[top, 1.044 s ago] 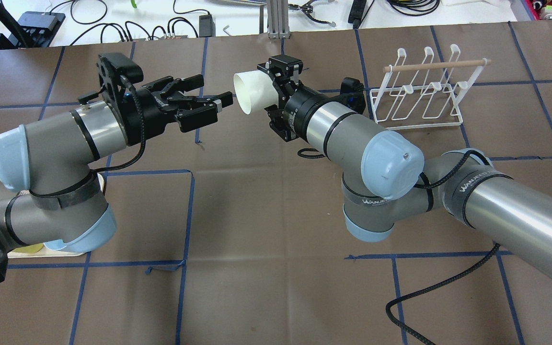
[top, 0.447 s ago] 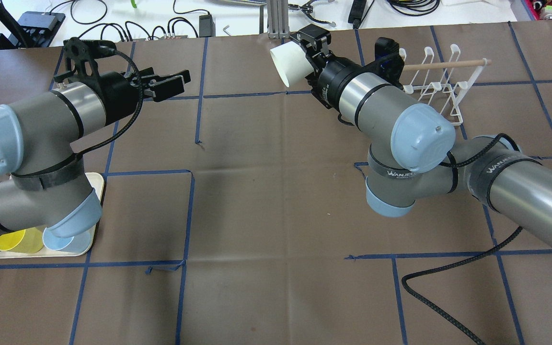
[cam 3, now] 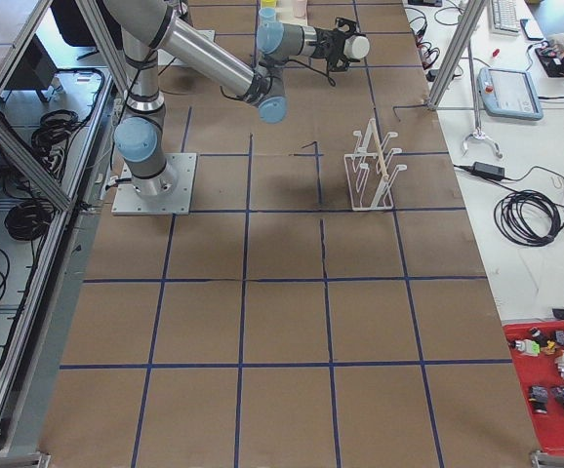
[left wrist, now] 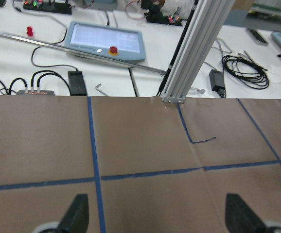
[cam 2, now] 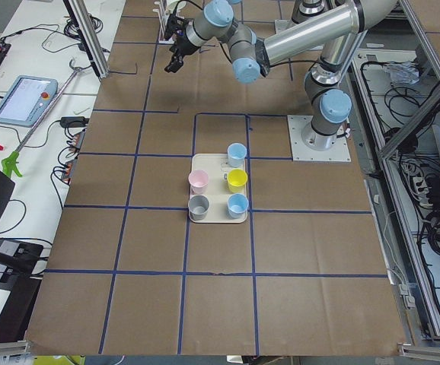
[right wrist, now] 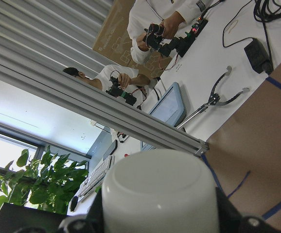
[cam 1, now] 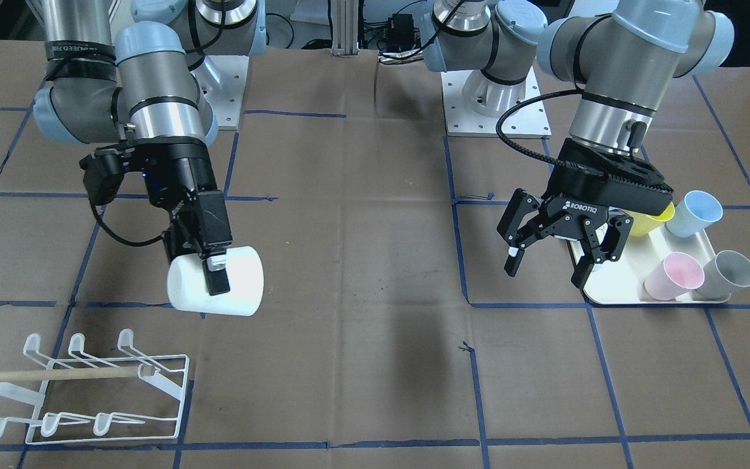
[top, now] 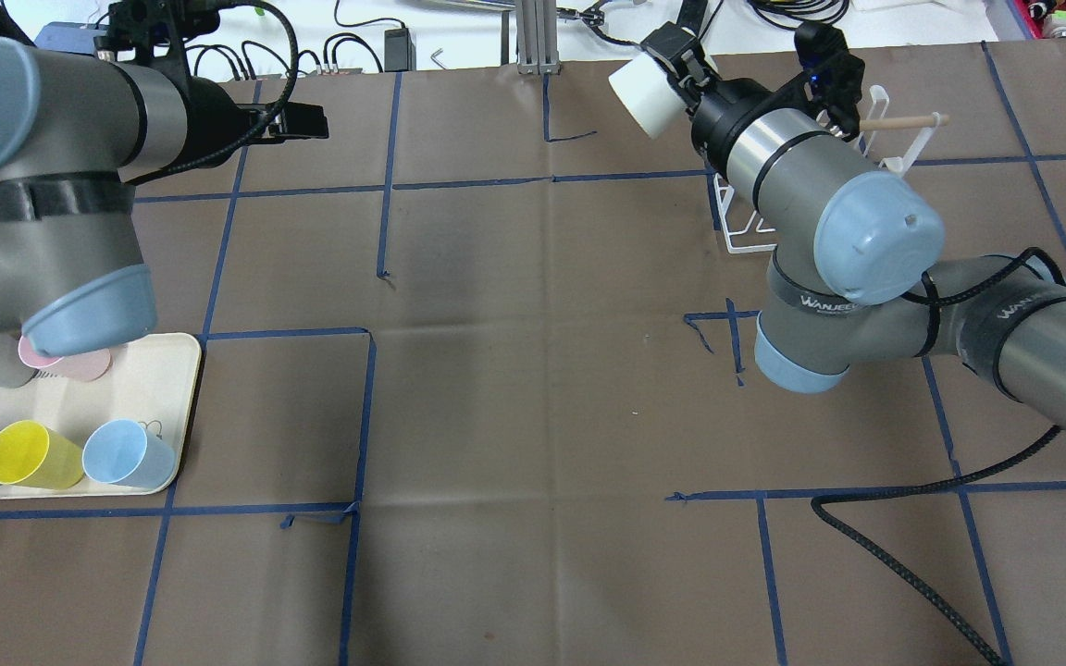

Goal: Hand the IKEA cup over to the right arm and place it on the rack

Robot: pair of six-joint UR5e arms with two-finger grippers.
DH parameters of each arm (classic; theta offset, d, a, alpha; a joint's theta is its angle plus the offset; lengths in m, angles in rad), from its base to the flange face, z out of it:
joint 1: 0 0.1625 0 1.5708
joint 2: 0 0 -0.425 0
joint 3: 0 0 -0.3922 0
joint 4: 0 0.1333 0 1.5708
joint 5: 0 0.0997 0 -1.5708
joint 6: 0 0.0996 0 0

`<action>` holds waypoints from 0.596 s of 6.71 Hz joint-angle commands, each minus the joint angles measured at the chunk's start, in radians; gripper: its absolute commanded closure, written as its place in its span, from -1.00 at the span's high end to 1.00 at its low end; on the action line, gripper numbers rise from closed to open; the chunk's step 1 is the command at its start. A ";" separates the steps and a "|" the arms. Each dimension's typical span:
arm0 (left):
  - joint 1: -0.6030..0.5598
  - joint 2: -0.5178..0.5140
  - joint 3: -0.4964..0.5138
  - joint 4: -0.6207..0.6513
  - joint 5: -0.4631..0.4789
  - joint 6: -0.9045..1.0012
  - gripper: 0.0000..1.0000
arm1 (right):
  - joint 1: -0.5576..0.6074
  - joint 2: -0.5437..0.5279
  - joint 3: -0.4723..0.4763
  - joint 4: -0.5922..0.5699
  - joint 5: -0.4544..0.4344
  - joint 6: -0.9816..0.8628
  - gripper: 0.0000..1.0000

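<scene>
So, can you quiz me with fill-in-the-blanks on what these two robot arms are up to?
The cup in the right gripper is coloured ____.
The left gripper has its jaws ____, with nothing between them.
The rack is ____: no cup hangs on it.
Missing words: white; open; empty.

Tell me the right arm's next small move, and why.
Probably swing the white cup over toward the rack: the right gripper holds it on its side, short of the prongs, and the left gripper is open and empty.
</scene>
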 commanded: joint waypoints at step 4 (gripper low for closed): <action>-0.046 0.062 0.310 -0.963 0.192 -0.027 0.98 | -0.111 0.169 -0.176 -0.057 -0.082 -0.647 -0.81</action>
